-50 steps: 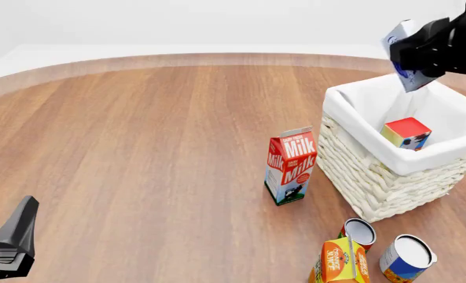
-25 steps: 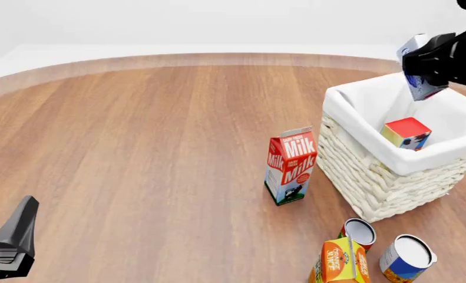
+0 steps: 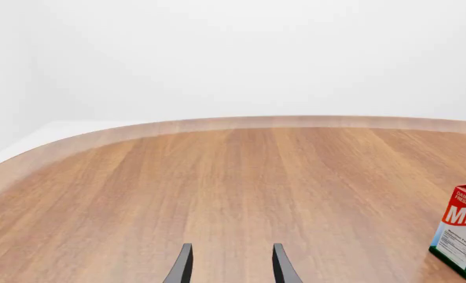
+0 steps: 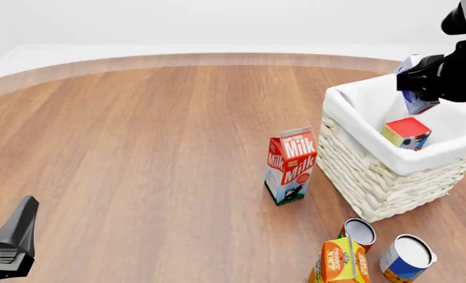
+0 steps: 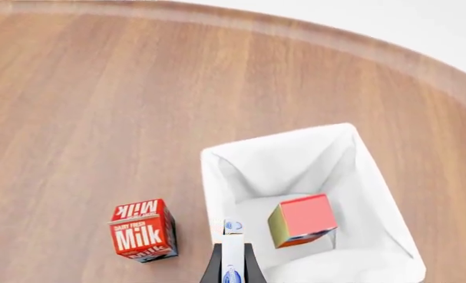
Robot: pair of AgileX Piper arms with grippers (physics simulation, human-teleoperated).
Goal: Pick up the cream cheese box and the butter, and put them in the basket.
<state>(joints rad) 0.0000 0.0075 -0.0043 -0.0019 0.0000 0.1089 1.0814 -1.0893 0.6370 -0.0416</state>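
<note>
My right gripper (image 4: 418, 88) is clamped on the cream cheese box (image 4: 416, 97), pinching it edge-on between the fingers; in the right wrist view the box shows as a thin white-and-blue sliver (image 5: 232, 253) running straight out from the jaws. Over the last second I have carried it across and down: it was high above the far rim of the basket (image 4: 350, 118), then drifted right, and now it hangs lower, over the liner and just above the opening. I judge that puts me one release away from finishing, since the butter (image 4: 406, 132) already lies inside, tilted on end against the cloth, its red end face showing in the wrist view (image 5: 302, 220). The box looks to be over the basket's edge nearest the milk carton rather than its middle, so I would nudge inward before letting go.

My left gripper (image 3: 228, 265) sits parked at the near left corner, fingers spread apart with nothing between them.

Outward from the basket, the milk carton (image 4: 289, 165) stands upright just beside its woven wall. Two tins (image 4: 406, 258) and an orange juice carton (image 4: 339, 261) cluster at the near edge. The wooden table (image 4: 138, 147) is warm brown with a curved far rim, and beyond it the room is plain white.
</note>
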